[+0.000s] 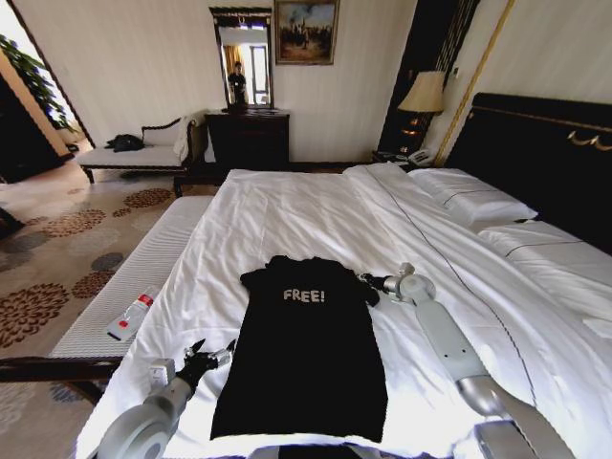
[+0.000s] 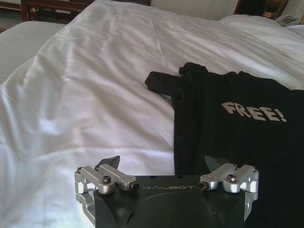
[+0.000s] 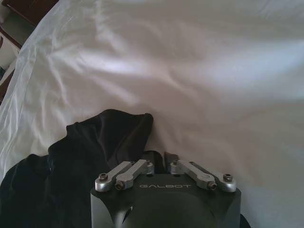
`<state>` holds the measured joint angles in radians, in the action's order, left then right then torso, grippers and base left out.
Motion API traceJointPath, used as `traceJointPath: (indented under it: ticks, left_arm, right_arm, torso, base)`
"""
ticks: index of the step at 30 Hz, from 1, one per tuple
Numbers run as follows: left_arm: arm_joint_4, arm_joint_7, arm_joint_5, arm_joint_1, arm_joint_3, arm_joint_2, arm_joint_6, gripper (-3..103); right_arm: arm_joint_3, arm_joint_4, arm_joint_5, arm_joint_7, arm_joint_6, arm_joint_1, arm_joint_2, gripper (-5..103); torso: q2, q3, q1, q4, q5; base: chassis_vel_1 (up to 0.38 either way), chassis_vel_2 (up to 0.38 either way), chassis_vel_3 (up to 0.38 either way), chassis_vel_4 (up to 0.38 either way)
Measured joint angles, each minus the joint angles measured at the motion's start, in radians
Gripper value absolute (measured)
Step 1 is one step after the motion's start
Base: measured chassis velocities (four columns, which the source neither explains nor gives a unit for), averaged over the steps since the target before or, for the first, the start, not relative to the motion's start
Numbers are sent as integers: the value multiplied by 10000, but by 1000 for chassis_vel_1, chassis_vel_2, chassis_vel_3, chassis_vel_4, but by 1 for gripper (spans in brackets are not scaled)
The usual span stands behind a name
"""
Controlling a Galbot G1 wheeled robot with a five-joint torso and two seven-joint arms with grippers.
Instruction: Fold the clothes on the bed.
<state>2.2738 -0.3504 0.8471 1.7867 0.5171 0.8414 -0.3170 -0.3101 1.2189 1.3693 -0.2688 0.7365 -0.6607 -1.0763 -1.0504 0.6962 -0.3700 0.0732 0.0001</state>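
While the left gripper point(image 1: 216, 353) gapes empty, the right gripper point(image 1: 368, 280) pinches the soft black T-shirt's point(image 1: 306, 354) sleeve.

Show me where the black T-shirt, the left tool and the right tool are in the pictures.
black soft-fabric T-shirt with white "FREE!" lettering point(image 1: 304, 359): head view, middle of its front.
left tool point(image 1: 216, 354): head view, between its fingertips.
right tool point(image 1: 368, 279): head view, fingertips at the shirt's sleeve.
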Motion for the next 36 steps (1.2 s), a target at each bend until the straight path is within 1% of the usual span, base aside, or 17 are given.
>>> traceJointPath:
  ticks: [2,3,10,11,14,18,24,27,32,36]
  left_arm:
    - [-5,3,1,2,5,21,1,100]
    - [-6,4,2,6,6,29,2,100]
    - [-2,14,4,0,12,64,11,100]
    - [-4,20,11,0,34,98,25,100]
    - [-4,31,14,0,34,111,35,100]
    - [-4,35,26,-35,31,134,49,100]
    - [6,38,31,-35,29,152,62,100]
    - [41,41,31,6,56,167,73,100]
    - [66,70,31,69,134,187,89,100]
    - [39,86,32,4,87,203,95,100]
  right_arm:
    - [5,45,-1,3,0,-7,0,5]
    - [8,75,-1,3,0,-8,0,2]
    - [-2,258,-6,0,0,3,56,0]
    - [-25,639,-293,114,-12,-61,207,0]
    - [-47,902,-458,162,-162,-117,279,0]
    - [-123,1423,-789,282,-699,-232,416,0]
    - [-116,1516,-1214,510,-1098,-263,470,0]
    - [-69,1415,-1739,655,-1374,-226,457,0]
    - [-105,1408,-2248,669,-1505,-364,494,0]
    - [-122,1541,-2345,738,-1526,-577,575,0]
  torso:
    - [0,0,-1,0,-1]
    - [0,0,0,0,-1]
    - [0,0,0,0,0]
    - [0,0,0,0,0]
    - [0,0,0,1,0]
    - [0,0,0,0,-1]
    - [0,0,0,1,0]
    - [-1,0,0,-1,0]
    - [0,0,0,-1,1]
    - [0,0,0,1,0]
  base:
    - [0,0,0,0]
    - [0,0,0,0]
    - [0,0,0,0]
    - [0,0,0,0]
    - [0,0,0,0]
    - [0,0,0,0]
    - [0,0,0,0]
    - [0,0,0,0]
    - [0,0,0,0]
    - [0,0,0,0]
